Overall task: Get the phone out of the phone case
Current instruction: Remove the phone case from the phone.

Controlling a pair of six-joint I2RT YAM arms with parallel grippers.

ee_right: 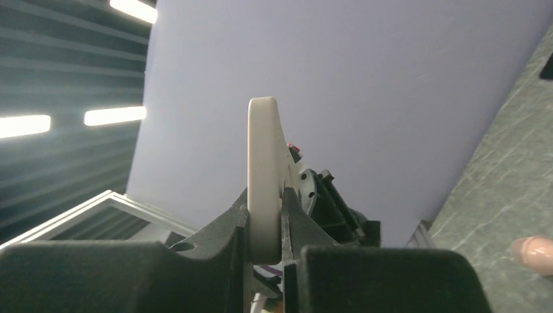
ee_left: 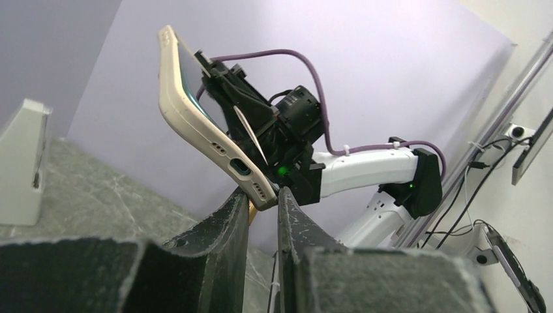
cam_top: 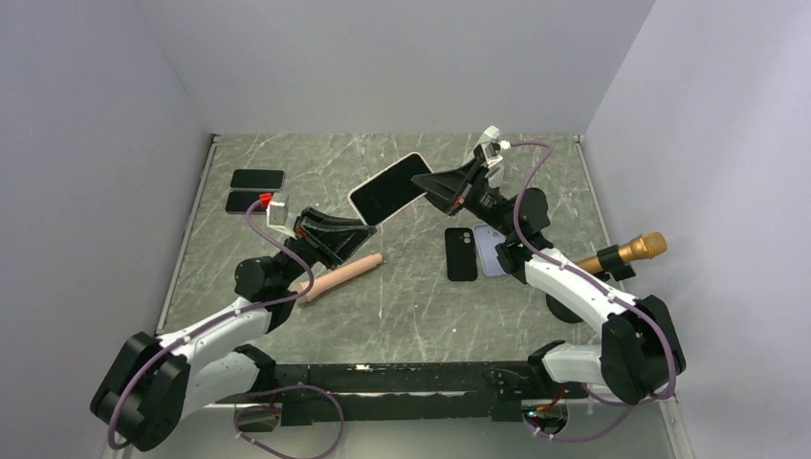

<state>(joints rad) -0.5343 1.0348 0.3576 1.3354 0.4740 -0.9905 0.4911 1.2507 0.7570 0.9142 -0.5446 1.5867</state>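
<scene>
Phone (cam_top: 384, 194), dark screen facing up, seated in a cream phone case (ee_left: 189, 117). Held tilted in the air above the far half of the grey marbled worktop (cam_top: 402, 316), in contact only with the two end effectors.

Lower end: pinched by the left end effector (cam_top: 367, 229), with fingers (ee_left: 225, 218) drawn nearly together on the case's bottom corner, just beside the charging port and speaker holes.

Upper end: clamped by the right end effector (cam_top: 425, 185), with fingers (ee_right: 228, 225) pressed against both faces of the case, seen edge-on in the right wrist view.

Degree of separation between phone and case: cannot tell.

On the worktop beneath, near the left arm: a pink rod (cam_top: 341, 276) lying at a slant.

Near the right arm: a black case (cam_top: 461, 254) with a camera cut-out, lying flat, and just beside it a pale lavender case (cam_top: 489, 253), partly hidden by the arm.

At the far left: two black slabs (cam_top: 256, 179), one behind the other, close together and well apart from the held phone.

At the right edge, beside the right arm: a gold microphone (cam_top: 631, 252) with a black collar.
</scene>
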